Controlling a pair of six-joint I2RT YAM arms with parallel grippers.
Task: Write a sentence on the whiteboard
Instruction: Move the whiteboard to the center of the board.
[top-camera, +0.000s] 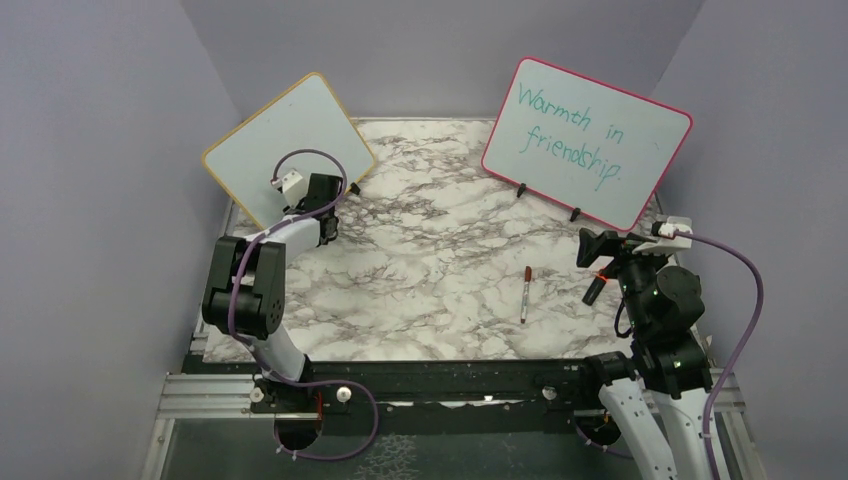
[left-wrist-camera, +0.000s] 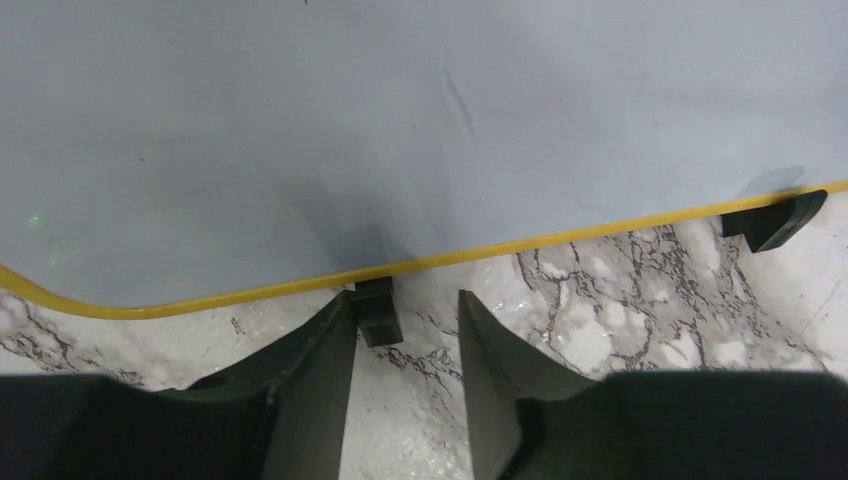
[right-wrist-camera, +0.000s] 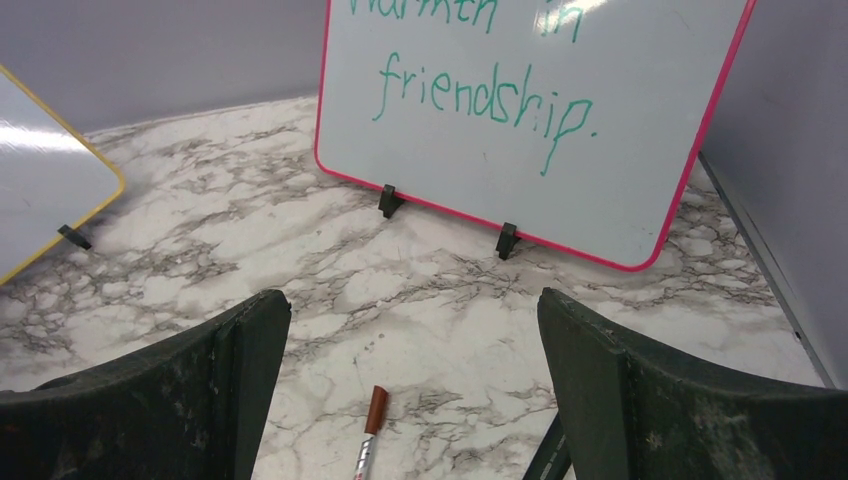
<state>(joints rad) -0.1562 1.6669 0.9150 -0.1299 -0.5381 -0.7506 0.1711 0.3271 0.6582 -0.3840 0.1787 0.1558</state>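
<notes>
Low, left claw (left-wrist-camera: 407, 298) half-open and empty at the whiteboard (left-wrist-camera: 400, 130) lower edge.
Right claw (right-wrist-camera: 412, 300) gapes empty over the marbled desk (right-wrist-camera: 200, 240), red marker (right-wrist-camera: 372, 425) beneath.

Table (top-camera: 430, 270) with a white, grey-veined marble-pattern top, closed in by plain walls (top-camera: 420, 50) at the rear and both sides. Left rear: whiteboard (top-camera: 290, 145) with a yellow frame, propped upright on small black feet (left-wrist-camera: 378, 312) that rest on the tabletop. Right rear: pink-framed board (top-camera: 585, 140) bearing teal handwriting, propped on its own pair of black supports (right-wrist-camera: 390, 200). Right of centre, nearer the front: marker (top-camera: 526, 293) lying flat, its red-brown cap (right-wrist-camera: 376, 408) toward the rear, well apart from both boards. Near edge: black rail (top-camera: 440, 375).
</notes>
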